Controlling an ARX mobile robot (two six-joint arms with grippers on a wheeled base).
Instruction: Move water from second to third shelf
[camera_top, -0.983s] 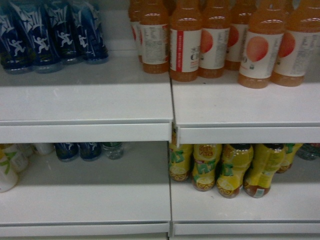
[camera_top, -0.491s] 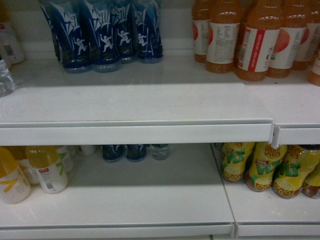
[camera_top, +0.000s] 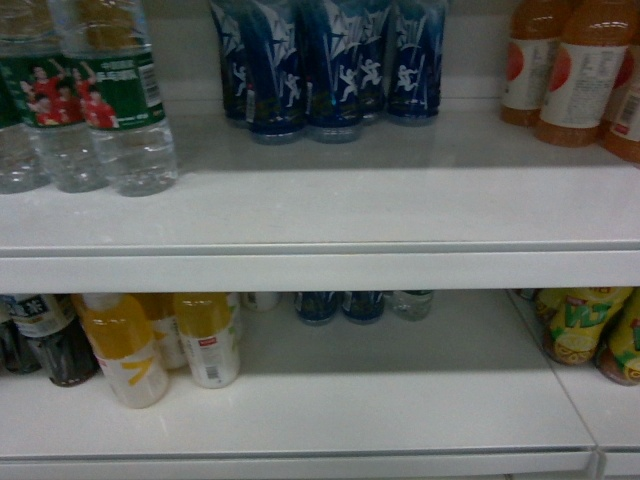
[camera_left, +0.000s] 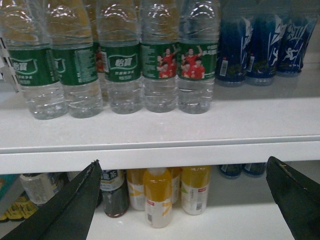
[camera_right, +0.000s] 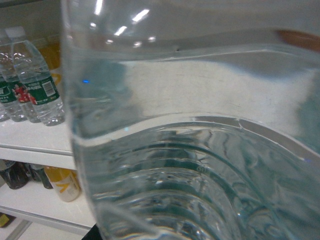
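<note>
Panning left, the head view now catches green-labelled water bottles (camera_top: 100, 110) at the upper shelf's (camera_top: 320, 215) left end. Up close, the right wrist view is filled by water (camera_right: 200, 165); right grip unreadable. Left gripper (camera_left: 182, 192) gapes empty below the shelf lip.

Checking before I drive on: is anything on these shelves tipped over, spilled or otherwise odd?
No spill or damage shows. On the lower shelf, the yellow juice bottles all stand straight. The water bottles stand upright in a row. A clear water bottle fills the right wrist view.
</note>
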